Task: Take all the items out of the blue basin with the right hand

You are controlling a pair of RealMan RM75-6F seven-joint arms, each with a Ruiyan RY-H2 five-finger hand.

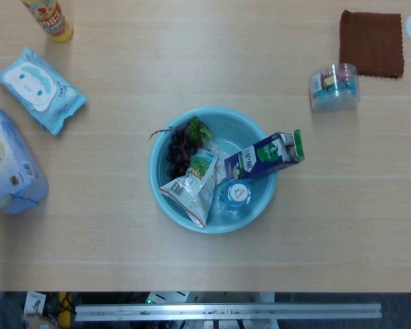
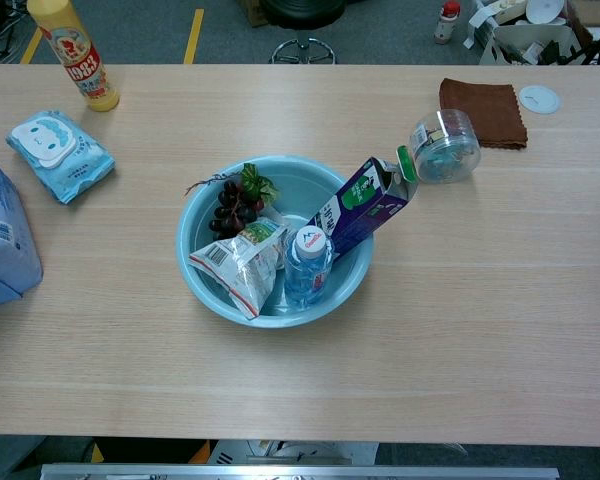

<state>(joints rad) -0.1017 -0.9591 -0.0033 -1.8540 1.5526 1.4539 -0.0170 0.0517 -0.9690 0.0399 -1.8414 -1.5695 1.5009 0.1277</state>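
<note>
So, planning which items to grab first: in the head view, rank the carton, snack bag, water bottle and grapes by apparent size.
1. carton
2. snack bag, close to the carton
3. grapes
4. water bottle, seen from above, so only its top shows and its rank is unsure

- The yellow bottle [image 2: 77, 55] bears a red label with white characters, too small to make out.
- The milk carton [image 2: 364, 204] carries white lettering on its purple side, illegible.
- The snack bag [image 2: 238, 262] shows a barcode; its print is unreadable.
- The water bottle [image 2: 307, 262] has a cap with a small logo, unreadable.
</note>
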